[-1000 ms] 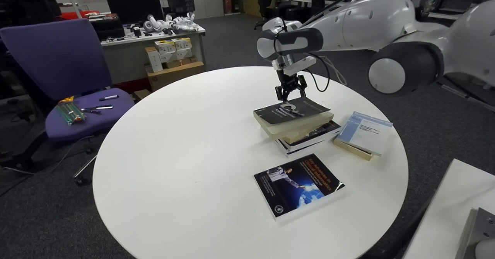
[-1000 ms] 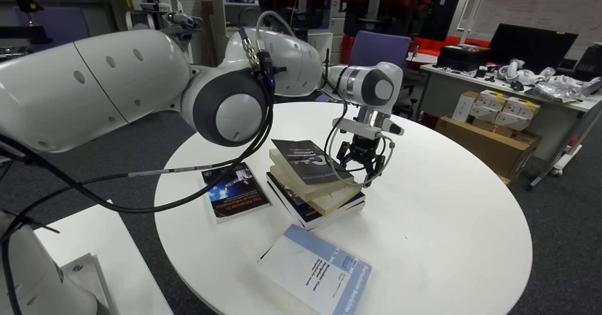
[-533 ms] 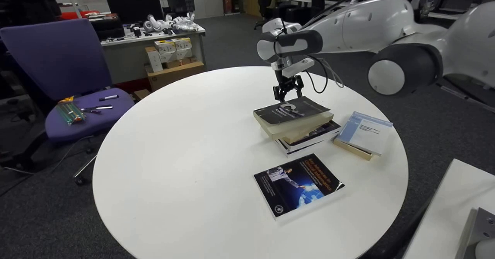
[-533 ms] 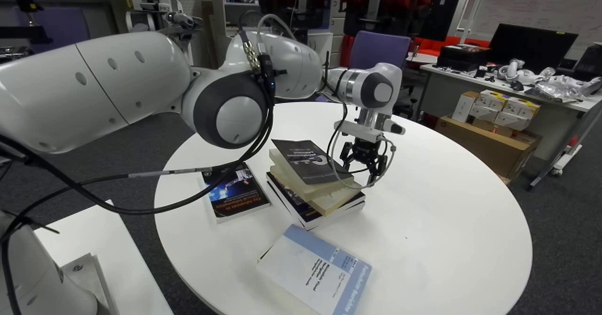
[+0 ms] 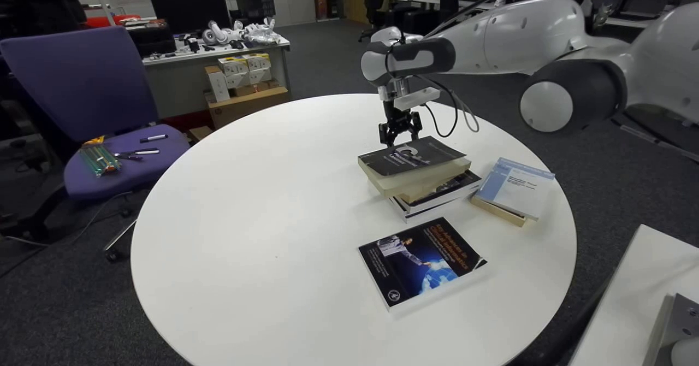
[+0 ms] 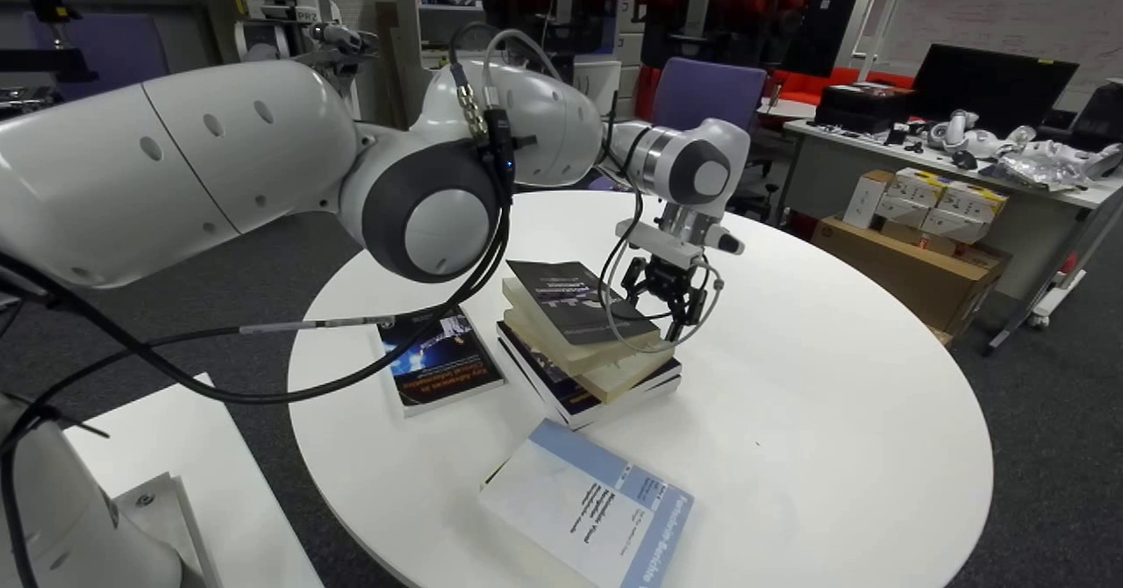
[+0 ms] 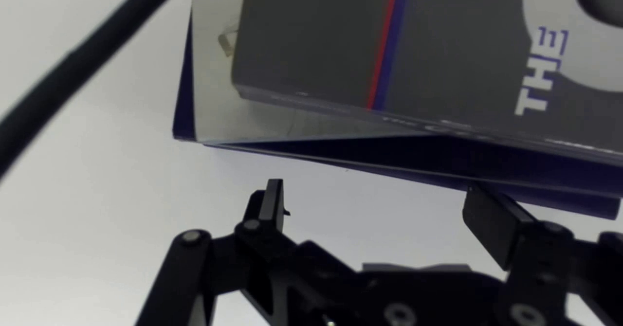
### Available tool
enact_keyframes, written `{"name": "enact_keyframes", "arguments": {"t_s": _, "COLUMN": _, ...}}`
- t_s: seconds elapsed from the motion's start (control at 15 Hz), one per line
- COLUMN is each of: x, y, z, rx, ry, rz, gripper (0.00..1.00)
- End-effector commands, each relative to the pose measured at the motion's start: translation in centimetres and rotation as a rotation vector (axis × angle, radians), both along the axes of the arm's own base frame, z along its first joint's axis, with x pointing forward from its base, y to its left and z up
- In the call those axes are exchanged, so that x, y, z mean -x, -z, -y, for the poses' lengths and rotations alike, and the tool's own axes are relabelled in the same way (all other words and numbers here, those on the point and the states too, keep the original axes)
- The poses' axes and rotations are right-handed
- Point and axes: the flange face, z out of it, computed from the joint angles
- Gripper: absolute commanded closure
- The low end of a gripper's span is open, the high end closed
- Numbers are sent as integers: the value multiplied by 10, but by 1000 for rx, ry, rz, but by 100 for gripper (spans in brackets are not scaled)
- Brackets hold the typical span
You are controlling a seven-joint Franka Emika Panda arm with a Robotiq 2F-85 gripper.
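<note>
One tool (image 7: 375, 203), jaws wide apart, nr bk stack (image 7: 438, 82).

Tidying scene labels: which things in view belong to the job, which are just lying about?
Likely in the job:
stack
its grey top book
jaws, open beside the stack

Probably just lying about:
informatics book
blue book
chair
marker
boxes
</note>
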Motion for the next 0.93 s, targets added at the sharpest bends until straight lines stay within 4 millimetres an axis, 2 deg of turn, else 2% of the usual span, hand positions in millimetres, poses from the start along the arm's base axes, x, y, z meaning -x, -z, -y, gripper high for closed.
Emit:
{"name": "enact_keyframes", "arguments": {"t_s": 0.0, "x": 5, "y": -12, "z": 1, "rx": -92, "ry": 4, "rz": -27, "gripper": 0}}
{"name": "enact_keyframes", "arguments": {"t_s": 0.2, "x": 11, "y": -12, "z": 2, "rx": -108, "ry": 13, "rz": -72, "gripper": 0}}
{"name": "enact_keyframes", "arguments": {"t_s": 0.47, "x": 18, "y": -13, "z": 4, "rx": -40, "ry": 8, "rz": -132, "gripper": 0}}
{"name": "enact_keyframes", "arguments": {"t_s": 0.87, "x": 14, "y": -13, "z": 7, "rx": 68, "ry": 9, "rz": -114, "gripper": 0}}
